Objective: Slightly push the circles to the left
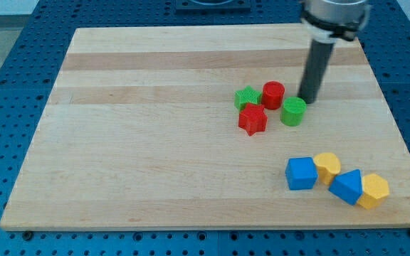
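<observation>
Rod tip beside the two round blocks on the pale wooden tabletop [155, 142].

My tip [307, 99] rests on the board just to the view's right of the red cylinder [273, 94] and just above the green cylinder [293, 112]; whether it touches either cannot be told. There are no jaws, only a straight dark rod holding nothing. Green star [247, 98] and red star [253, 119] sit against the cylinders' left. Well apart, lower right: blue cube [301, 173], blue wedge-like block [347, 186], and two yellow blocks [327, 166] [373, 190].

Pale wooden board [155, 142] bearing:
- green star block [246, 98], right of centre
- red star block [253, 119], below it
- blue cube [301, 173], yellow block [327, 166], blue block [347, 187], yellow hexagonal block [374, 190], lower-right corner
</observation>
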You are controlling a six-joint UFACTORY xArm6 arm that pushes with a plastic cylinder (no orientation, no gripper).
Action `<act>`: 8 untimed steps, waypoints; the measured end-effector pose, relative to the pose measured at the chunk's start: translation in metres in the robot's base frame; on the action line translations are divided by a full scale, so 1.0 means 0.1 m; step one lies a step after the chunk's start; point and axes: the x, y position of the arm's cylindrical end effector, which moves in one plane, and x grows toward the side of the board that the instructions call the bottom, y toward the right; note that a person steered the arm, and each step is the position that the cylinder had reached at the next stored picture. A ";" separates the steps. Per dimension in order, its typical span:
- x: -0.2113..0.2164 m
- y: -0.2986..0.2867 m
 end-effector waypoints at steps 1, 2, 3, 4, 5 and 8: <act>0.12 0.06; 0.21 0.01; 0.22 -0.01; 0.28 -0.15; 0.33 -0.32; 0.33 -0.26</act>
